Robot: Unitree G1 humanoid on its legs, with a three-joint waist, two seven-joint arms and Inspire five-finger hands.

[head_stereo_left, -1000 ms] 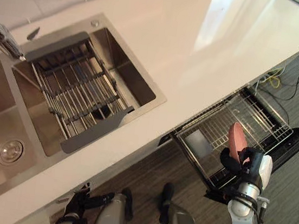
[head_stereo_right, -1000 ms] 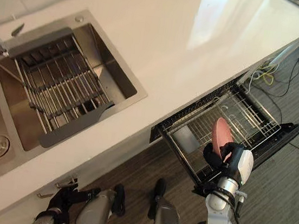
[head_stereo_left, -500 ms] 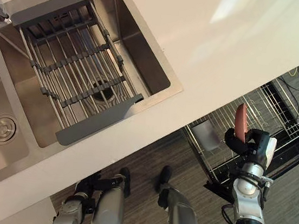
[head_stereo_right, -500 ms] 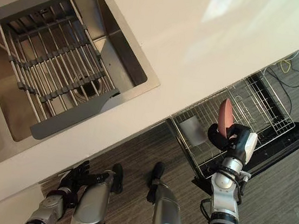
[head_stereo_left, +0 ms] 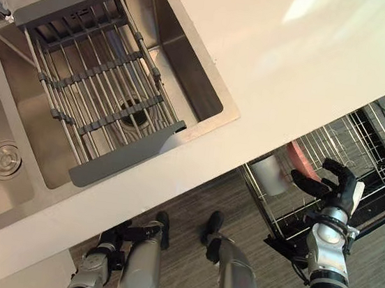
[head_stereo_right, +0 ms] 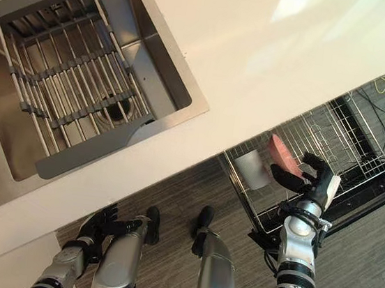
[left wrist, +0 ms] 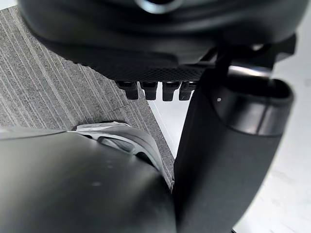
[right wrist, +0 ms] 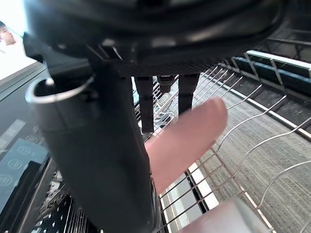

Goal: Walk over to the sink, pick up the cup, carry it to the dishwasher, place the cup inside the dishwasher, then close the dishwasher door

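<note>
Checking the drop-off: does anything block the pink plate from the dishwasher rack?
Nothing visible does. The pink plate is already over the pulled-out wire rack, beside a metal container. The right hand is open next to it.

The counter's (head_stereo_left: 293, 65) front edge hides the inner part of the dishwasher rack (head_stereo_right: 340, 144). Whether the pink plate (head_stereo_right: 280, 155) rests on the rack cannot be told. The right hand (right wrist: 92, 160) covers part of the blurred plate with its thumb.
</note>
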